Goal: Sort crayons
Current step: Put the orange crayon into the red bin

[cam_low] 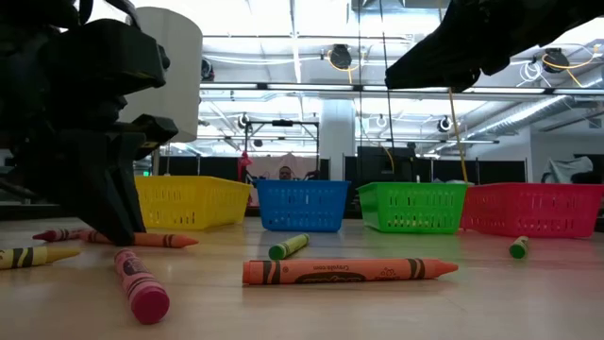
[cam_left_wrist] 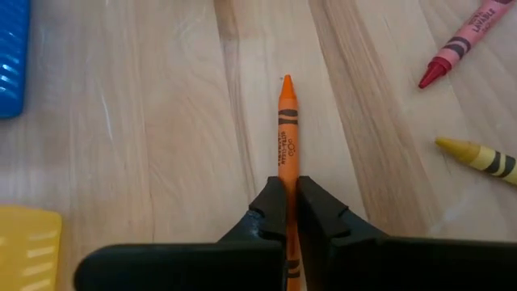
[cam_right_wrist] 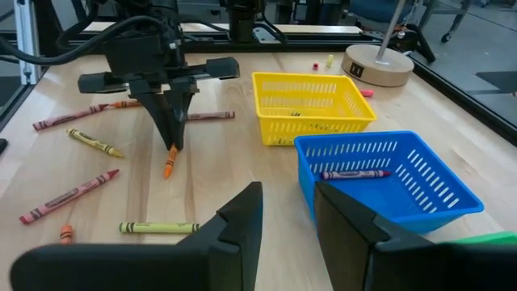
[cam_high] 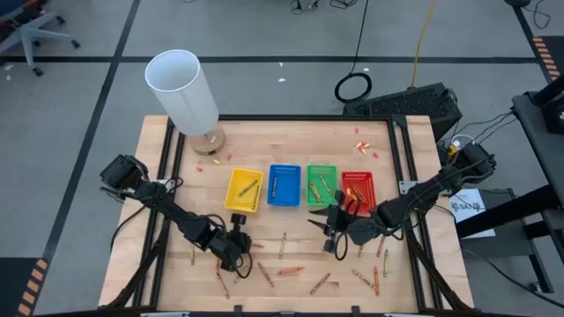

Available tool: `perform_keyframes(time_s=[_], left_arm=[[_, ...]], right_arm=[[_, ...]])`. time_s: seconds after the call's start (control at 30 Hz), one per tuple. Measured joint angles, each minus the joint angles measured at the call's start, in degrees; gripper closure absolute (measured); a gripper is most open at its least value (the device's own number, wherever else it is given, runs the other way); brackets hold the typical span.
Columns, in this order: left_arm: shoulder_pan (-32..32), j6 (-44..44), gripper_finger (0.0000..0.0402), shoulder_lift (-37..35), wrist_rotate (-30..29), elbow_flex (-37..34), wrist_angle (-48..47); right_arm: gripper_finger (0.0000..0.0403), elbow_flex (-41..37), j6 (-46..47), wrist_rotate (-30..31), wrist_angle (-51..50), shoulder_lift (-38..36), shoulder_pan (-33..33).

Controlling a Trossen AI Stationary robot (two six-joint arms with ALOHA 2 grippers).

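Pinching an orange crayon (cam_left_wrist: 287, 129) near its middle, the left gripper (cam_left_wrist: 288, 212) holds it ready for lifting toward the trays, while the right gripper (cam_right_wrist: 287, 212) waits half-open above the table in front of the green tray.

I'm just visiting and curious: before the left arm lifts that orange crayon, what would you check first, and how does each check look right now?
1. Left end effector shut on the orange crayon: ok.
2. Crayon held near its middle, its tip pointing away: ok, though it may swing when lifted.
3. Neighbouring red crayon and yellow crayon apart from the held one: ok.
4. Right end effector away from the left arm, jaws apart, empty: ok.
5. Yellow tray and blue tray upright with room inside: ok.
6. Which tray takes orange: cannot tell.
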Motion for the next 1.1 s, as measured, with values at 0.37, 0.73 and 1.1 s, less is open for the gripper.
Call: perform_keyframes(time_s=[0.37, 0.73, 1.1], left_arm=[[0.04, 1.51, 0.0399, -3.16, -0.09, 3.55, -0.03], [-0.21, 2.63, 0.0400, -13.58, -4.19, 5.08, 3.26], [-0.87, 3.45, 0.0400, -14.49, -2.54, 5.11, 3.16]], right_arm=[[0.0305, 0.00, 1.32, 0.07, 0.40, 0.72, 0.18], [0.0305, -0.02, 0.46, 0.06, 12.93, 11.52, 0.18], [0.0305, -0.04, -2.19, -0.53, 35.40, 22.99, 0.37]])
